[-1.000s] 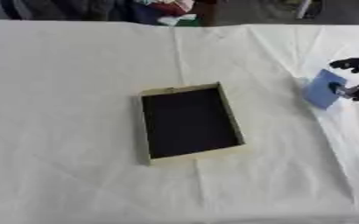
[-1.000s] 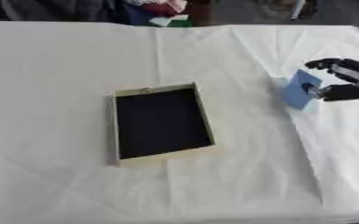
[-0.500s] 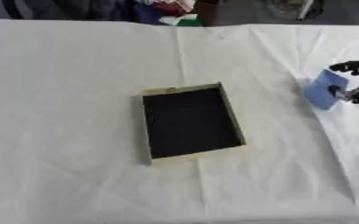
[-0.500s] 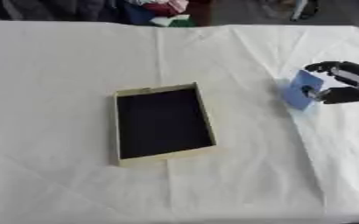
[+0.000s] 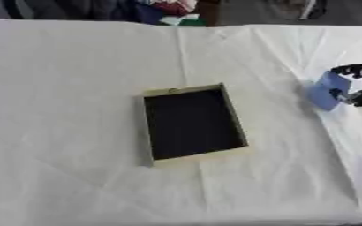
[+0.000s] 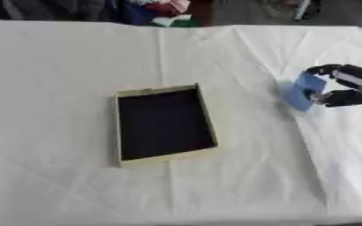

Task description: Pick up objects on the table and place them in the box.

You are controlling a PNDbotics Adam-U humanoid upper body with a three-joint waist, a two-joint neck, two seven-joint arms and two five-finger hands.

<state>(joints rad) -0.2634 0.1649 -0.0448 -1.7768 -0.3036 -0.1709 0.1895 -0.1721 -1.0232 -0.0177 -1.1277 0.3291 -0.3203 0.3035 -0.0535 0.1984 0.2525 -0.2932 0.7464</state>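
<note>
A big white cloth (image 6: 68, 66) covers the surface, with soft folds and wrinkles in it. Near the middle sits a flat box (image 6: 164, 124) with pale, cream-colored walls and a dark, black inside. It is open on top and turned a little askew. Nothing lies in it. Far over on the right side, well apart from the box, is the robot's right hand (image 6: 345, 86). It is black with a bit of silver. Its fingers (image 6: 325, 69) curl over the top of a small blue object (image 6: 304, 91), and its thumb presses in from below, so the hand has the blue object pinched between them. The blue object looks like a chunky, cube-like block. Its bottom is close to the cloth, but it is hard to tell if it touches. A soft shadow lies on the cloth just to the left of it. At the far edge of the surface, past the cloth, there is a heap of colored stuff (image 5: 165, 9) in red, blue and green, too blurry to make out. The left hand cannot be seen in either view.
</note>
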